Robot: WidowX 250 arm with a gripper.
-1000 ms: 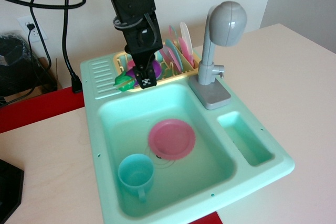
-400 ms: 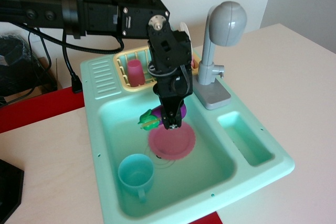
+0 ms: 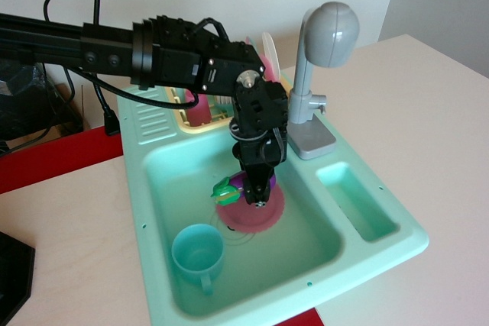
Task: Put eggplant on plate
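Note:
The purple eggplant (image 3: 238, 183) with its green cap (image 3: 225, 191) is held in my black gripper (image 3: 257, 191), just over the left part of the pink plate (image 3: 256, 214). The plate lies flat on the floor of the teal toy sink (image 3: 306, 234). The gripper is shut on the eggplant and reaches straight down from the arm, which comes in from the upper left. I cannot tell whether the eggplant touches the plate.
A teal cup (image 3: 197, 253) stands in the sink's front left corner. A yellow dish rack (image 3: 200, 118) behind the basin holds a pink cup (image 3: 196, 108) and upright plates (image 3: 269, 51). A grey faucet (image 3: 321, 59) stands at the right, beside a small side compartment (image 3: 357, 200).
The gripper carried the eggplant from the dish rack forward and down into the basin, and now holds it low over the pink plate.

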